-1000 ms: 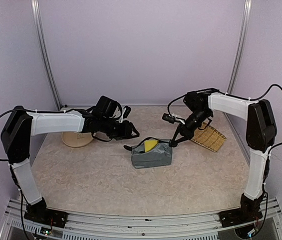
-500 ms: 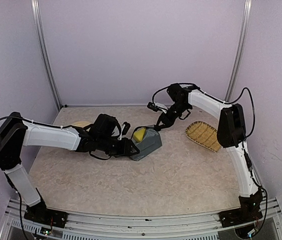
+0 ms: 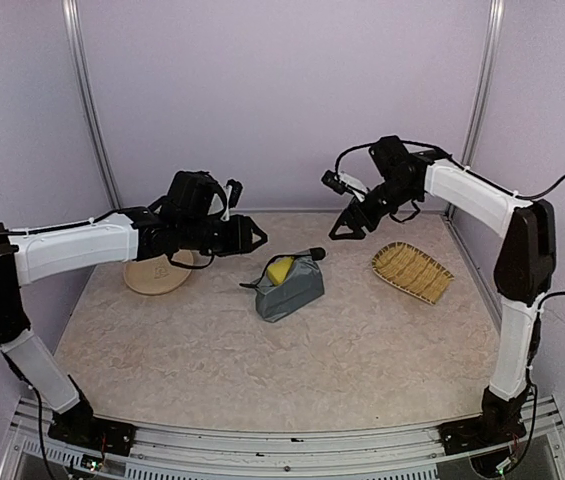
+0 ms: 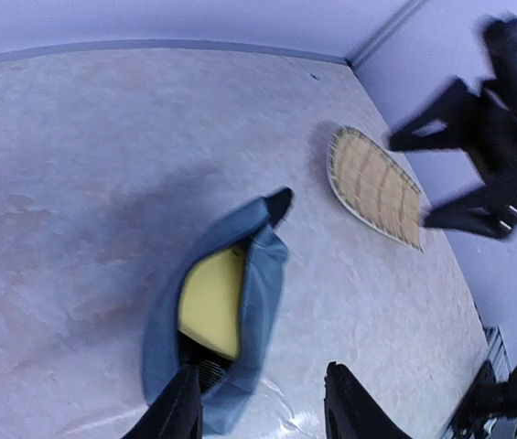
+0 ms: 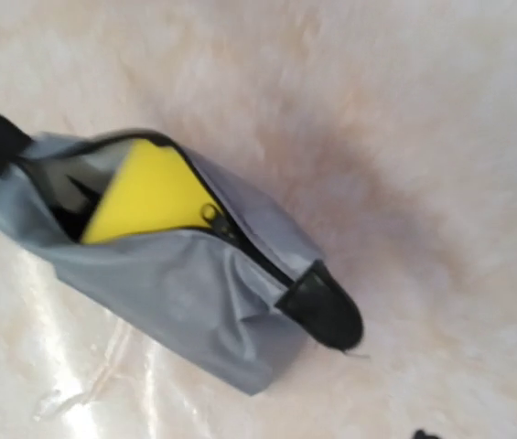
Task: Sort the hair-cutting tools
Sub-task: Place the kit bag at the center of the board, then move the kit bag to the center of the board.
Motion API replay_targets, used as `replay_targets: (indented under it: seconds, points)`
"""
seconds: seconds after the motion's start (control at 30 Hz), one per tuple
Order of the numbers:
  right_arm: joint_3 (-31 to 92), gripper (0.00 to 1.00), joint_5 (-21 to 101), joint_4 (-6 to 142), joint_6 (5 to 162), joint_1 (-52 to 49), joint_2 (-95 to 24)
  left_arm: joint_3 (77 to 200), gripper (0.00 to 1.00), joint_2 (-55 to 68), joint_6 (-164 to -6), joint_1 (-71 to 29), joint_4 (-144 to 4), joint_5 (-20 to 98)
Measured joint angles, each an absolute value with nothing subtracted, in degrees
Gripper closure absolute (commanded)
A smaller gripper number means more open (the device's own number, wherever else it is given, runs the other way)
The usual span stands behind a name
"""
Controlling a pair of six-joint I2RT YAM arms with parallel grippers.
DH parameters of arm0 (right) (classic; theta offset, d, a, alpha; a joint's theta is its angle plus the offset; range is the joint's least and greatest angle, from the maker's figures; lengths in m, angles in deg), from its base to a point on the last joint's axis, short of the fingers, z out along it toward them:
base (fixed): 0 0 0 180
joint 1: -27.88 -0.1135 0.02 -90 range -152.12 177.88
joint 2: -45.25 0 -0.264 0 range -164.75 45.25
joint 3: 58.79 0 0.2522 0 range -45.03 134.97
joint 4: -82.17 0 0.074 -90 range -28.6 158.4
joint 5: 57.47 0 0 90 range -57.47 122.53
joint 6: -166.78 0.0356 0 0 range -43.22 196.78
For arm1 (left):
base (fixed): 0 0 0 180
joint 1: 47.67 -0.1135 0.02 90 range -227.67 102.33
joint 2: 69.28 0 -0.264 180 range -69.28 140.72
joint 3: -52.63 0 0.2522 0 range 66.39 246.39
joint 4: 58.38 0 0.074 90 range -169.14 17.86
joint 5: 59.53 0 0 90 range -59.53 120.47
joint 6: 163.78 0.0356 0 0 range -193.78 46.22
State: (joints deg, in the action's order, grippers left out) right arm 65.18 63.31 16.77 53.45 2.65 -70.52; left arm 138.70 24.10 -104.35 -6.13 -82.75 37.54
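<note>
The grey zip pouch (image 3: 288, 288) lies on the table, unzipped, with a yellow object (image 3: 280, 270) showing in its mouth. Dark items (image 5: 64, 190) sit inside beside the yellow object (image 5: 148, 194); I cannot tell which hair-cutting tools they are. My left gripper (image 3: 252, 235) hovers up and to the left of the pouch (image 4: 240, 320), open, with nothing between its fingers (image 4: 180, 412). My right gripper (image 3: 348, 232) hangs above and to the right of the pouch (image 5: 194, 293), fingers spread and empty.
A round beige plate (image 3: 152, 278) sits at the back left under the left arm. A woven basket (image 3: 414, 270) lies at the right, also visible in the left wrist view as the basket (image 4: 368, 178). The back wall is close behind both grippers.
Both grippers were at the pouch half a second ago. The right one has opened and lifted away to the right; the left arm has risen and drawn back left. The pouch rests free.
</note>
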Motion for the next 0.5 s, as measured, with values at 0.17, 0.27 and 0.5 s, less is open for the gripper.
replay_targets:
  seconds: [0.17,0.27,0.5]
  points:
    - [53.47,0.21,62.15,22.80,54.50,4.22,-58.93,143.67,0.90,34.07,-102.23,-12.76,-82.27,37.78]
    - [45.71,0.00,60.87,26.76,55.96,5.14,-56.64,146.77,0.96,41.63,-101.24,-13.08,-82.03,38.79]
    - [32.79,0.00,58.31,33.71,60.69,11.17,-55.11,149.09,0.98,50.29,-100.72,-11.73,-81.73,43.03]
